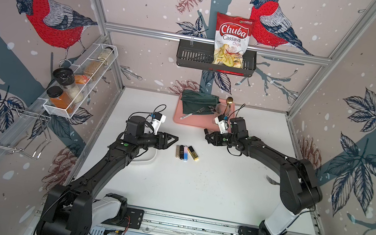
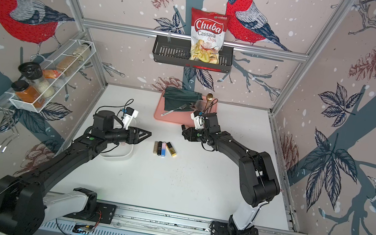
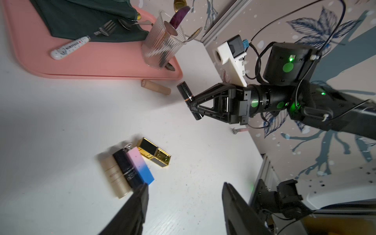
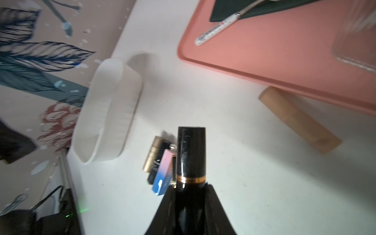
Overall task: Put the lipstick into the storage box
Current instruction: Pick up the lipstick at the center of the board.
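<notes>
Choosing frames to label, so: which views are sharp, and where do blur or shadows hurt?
Both top views: evenly lit and sharp. Left wrist view: crisp on the clustered lipsticks, with its own fingers as dark silhouettes. Right wrist view: soft in places; the storage box and pink tray are smeared, and the held black lipstick shows glare.

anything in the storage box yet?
No lipstick shows in the storage box: the right wrist view gives bare white inner wall. Its near wall hides some floor; the left arm covers most from above.

Six lipsticks (image 3: 116, 179) (image 3: 127, 171) (image 3: 140, 166) (image 3: 154, 152) (image 3: 185, 92) (image 3: 155, 87), one storage box (image 4: 122, 105), one pink tray (image 3: 101, 61), one ribbed cup (image 3: 162, 44)
</notes>
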Controlling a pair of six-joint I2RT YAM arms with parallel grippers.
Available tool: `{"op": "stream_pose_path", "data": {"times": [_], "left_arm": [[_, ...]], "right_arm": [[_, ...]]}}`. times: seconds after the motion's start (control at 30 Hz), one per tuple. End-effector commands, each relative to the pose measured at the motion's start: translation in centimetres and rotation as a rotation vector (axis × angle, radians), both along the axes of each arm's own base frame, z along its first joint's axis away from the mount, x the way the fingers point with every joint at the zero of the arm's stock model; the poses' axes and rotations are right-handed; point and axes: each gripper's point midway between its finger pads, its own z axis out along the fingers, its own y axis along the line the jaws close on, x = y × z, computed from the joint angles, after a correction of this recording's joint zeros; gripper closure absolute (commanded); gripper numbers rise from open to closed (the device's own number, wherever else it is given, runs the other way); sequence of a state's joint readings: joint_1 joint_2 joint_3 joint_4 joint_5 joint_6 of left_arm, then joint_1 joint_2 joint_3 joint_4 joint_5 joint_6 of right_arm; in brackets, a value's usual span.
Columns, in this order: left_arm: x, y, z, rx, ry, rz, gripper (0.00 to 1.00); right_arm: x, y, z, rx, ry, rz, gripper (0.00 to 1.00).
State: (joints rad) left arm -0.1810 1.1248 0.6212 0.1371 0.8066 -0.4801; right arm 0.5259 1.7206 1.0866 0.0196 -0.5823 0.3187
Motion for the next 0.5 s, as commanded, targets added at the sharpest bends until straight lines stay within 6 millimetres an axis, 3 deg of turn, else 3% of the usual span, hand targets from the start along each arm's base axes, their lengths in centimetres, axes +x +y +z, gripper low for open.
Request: {"op": "stream_pose_path", "data": {"times": [0.0, 0.13, 0.27, 0.47], "left_arm": [[0.1, -2.2, 5.7, -0.194, -0.124, -0.037, 0.38], [-0.2, -4.2, 6.1, -0.2, -0.137, -0.047, 0.38], [-0.4, -4.8, 6.9, -0.239, -0.157, -0.023, 0.38], [-0.7, -5.3, 7.7, -0.252, -0.164, -0.008, 0.38]], "right_arm": [[-2.6, 2.1, 5.3, 0.242, -0.002, 0.104, 0.88], [-5.5, 3.5, 8.2, 0.338, -0.006, 0.169, 0.88], [-8.0, 5.1, 10.5, 0.384, -0.026, 0.23, 0.88], [-9.9, 6.4, 12.3, 0.409, -0.047, 0.28, 0.87]]}}
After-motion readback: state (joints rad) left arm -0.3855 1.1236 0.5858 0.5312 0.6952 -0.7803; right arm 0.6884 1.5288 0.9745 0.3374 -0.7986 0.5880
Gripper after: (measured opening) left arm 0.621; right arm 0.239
